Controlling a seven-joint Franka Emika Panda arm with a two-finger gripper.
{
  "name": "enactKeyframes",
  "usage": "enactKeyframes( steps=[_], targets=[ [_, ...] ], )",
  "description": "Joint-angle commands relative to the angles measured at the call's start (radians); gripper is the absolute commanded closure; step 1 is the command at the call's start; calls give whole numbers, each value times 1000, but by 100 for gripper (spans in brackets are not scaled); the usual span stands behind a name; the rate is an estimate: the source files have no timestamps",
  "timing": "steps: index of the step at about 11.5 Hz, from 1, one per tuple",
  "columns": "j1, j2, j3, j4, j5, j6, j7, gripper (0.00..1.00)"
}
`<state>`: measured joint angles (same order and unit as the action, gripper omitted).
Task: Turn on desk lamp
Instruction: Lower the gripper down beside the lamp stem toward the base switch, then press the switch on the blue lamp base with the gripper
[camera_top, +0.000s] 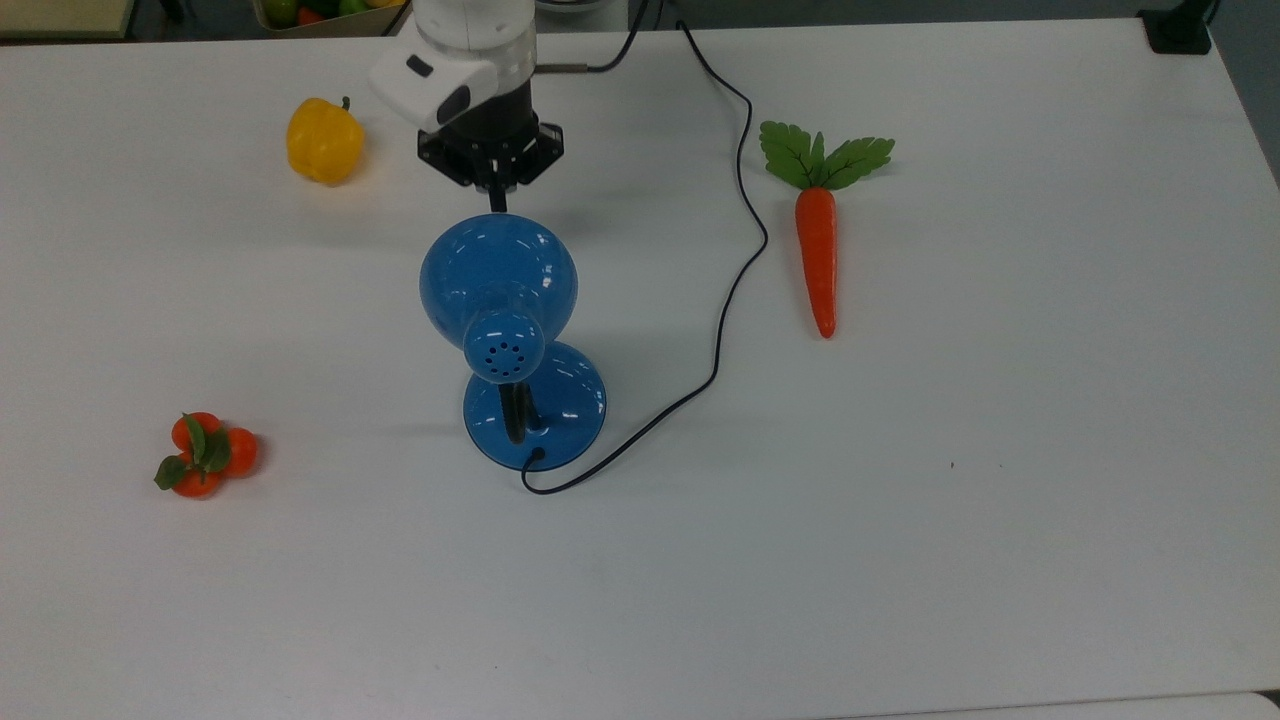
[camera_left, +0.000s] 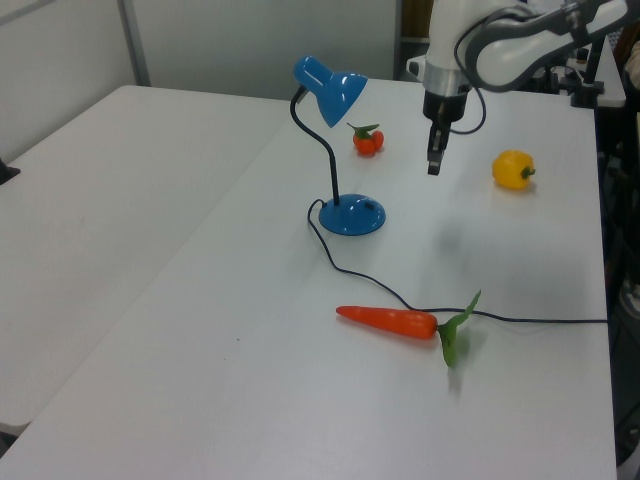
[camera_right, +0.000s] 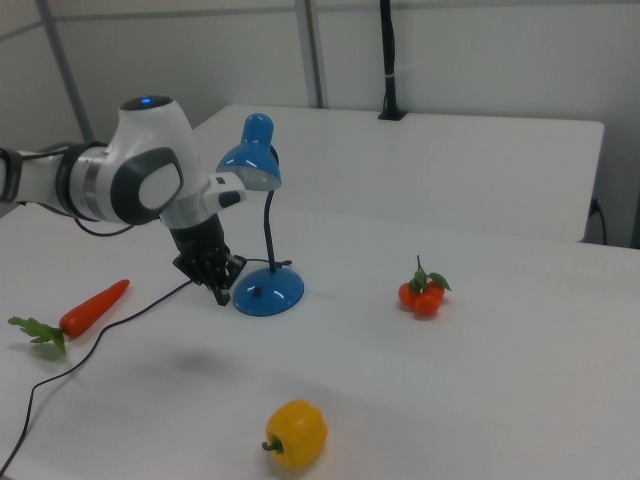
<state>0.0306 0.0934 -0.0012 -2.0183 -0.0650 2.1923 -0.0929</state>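
Note:
The desk lamp (camera_top: 498, 270) is glossy blue and stands mid-table with its dome shade leaning over its round base (camera_top: 565, 405); its lamp cord (camera_top: 738, 230) runs off the far edge. In the left view, the lamp (camera_left: 330, 85) rises on a curved black neck above its base (camera_left: 352, 215). My gripper (camera_top: 497, 200) points down just past the shade's rim on the top view's upper side, fingers shut and holding nothing. It hangs above the table right of the lamp in the left view (camera_left: 434, 165) and left of the lamp's base (camera_right: 270, 292) in the right view (camera_right: 222, 295).
On the white table (camera_top: 900, 500) lie a yellow pepper (camera_top: 323, 140), a carrot (camera_top: 818, 250) with green leaves and a cluster of small tomatoes (camera_top: 203, 455). A bin of fruit (camera_top: 320, 12) sits beyond the far edge.

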Motion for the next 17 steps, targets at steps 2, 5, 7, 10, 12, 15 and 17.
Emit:
enactKeyframes(
  steps=[2,5,7,10,12,15,17],
  targets=[
    [11,95,-10,-3,1,206,-1,100],
    [17,160,-6,4,4,369,57,100],
    [19,189,0,7,4,462,77,100],
    [20,216,0,19,4,559,93,100],
    [19,236,12,26,4,584,94,100],
    [20,253,13,26,4,601,96,100],
    [20,258,13,26,4,624,94,100]
  ],
)
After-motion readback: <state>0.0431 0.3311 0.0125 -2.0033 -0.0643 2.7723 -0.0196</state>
